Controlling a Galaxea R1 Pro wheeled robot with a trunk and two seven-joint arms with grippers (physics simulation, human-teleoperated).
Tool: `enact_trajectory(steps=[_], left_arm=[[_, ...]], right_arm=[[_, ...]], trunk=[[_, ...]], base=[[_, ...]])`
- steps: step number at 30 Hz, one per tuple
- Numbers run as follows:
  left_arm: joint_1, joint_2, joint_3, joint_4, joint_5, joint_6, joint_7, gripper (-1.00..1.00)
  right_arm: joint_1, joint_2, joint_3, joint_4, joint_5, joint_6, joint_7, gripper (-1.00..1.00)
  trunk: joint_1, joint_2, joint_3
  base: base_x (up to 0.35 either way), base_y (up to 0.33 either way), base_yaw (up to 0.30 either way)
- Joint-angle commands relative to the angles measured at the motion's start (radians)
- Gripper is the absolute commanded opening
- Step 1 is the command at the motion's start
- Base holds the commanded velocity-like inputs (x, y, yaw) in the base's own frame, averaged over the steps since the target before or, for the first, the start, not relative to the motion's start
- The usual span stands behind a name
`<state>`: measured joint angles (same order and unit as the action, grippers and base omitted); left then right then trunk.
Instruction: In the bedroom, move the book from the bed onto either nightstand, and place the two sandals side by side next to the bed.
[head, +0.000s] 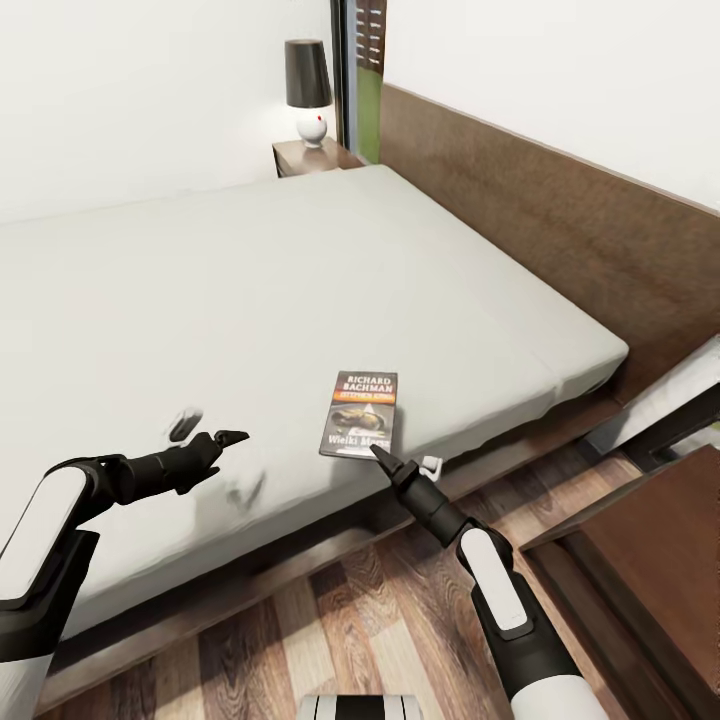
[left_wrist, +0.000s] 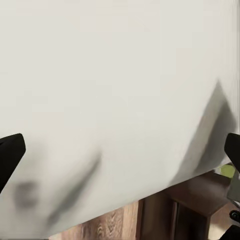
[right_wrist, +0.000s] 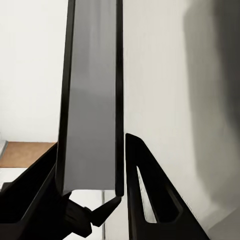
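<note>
The right tool (head: 383, 456) meets the near edge of the book (head: 360, 413); its wrist view shows the jaws pressed against a thin dark slab, apparently gripping that edge. The book is held above the bed (head: 200, 300), long axis running away from the robot. The left tool (head: 205, 440) hovers open, empty. The lamp-topped nightstand (head: 312, 156) stands beyond the bed.

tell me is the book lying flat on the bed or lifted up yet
Lifted up, cover up. The book is held above the mattress of the bed near its front edge, with the right gripper gripping its near edge.
</note>
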<state>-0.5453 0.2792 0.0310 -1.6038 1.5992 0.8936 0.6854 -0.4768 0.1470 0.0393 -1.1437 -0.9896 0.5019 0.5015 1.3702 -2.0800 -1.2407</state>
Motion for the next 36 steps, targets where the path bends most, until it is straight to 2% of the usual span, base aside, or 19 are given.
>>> enact_trajectory(steps=[1,10,16,19,23,30,36], left_arm=[[-0.001,0.000,0.001,-0.001,0.010,0.002,0.010,1.00],[0.000,0.000,0.006,-0.002,0.011,0.001,0.009,1.00],[0.005,0.000,0.041,-0.002,0.007,0.002,0.008,1.00],[0.021,0.000,0.056,-0.003,0.002,0.003,0.008,1.00],[0.035,0.003,0.065,-0.003,0.000,0.003,0.008,1.00],[0.045,0.008,0.064,-0.004,-0.003,0.003,0.008,1.00],[0.050,0.008,0.062,-0.004,-0.005,0.002,0.008,1.00]], right_arm=[[0.000,0.000,-0.001,0.000,-0.006,0.007,0.000,-1.00],[-0.001,-0.002,-0.003,-0.004,-0.006,0.012,-0.001,-1.00],[-0.003,-0.005,-0.004,-0.042,-0.003,0.021,-0.008,-1.00],[-0.005,-0.007,-0.004,-0.072,0.014,0.042,-0.014,-1.00],[-0.013,-0.009,-0.005,-0.136,0.068,0.137,-0.022,-1.00],[-0.023,-0.010,-0.012,-0.271,0.207,0.333,-0.030,-1.00],[-0.028,-0.010,-0.015,-0.347,0.315,0.438,-0.031,-1.00]], trunk=[[-0.004,0.007,0.003],[-0.039,0.070,0.031],[-0.062,0.112,0.050],[-0.073,0.133,0.059],[-0.088,0.161,0.072],[-0.115,0.210,0.093],[-0.138,0.252,0.112]], base=[[0.000,0.000,0.000],[0.000,0.000,0.000],[0.000,0.000,0.000],[0.000,0.000,0.000],[0.000,0.000,0.000],[0.000,0.000,0.000],[0.000,0.000,0.000]])
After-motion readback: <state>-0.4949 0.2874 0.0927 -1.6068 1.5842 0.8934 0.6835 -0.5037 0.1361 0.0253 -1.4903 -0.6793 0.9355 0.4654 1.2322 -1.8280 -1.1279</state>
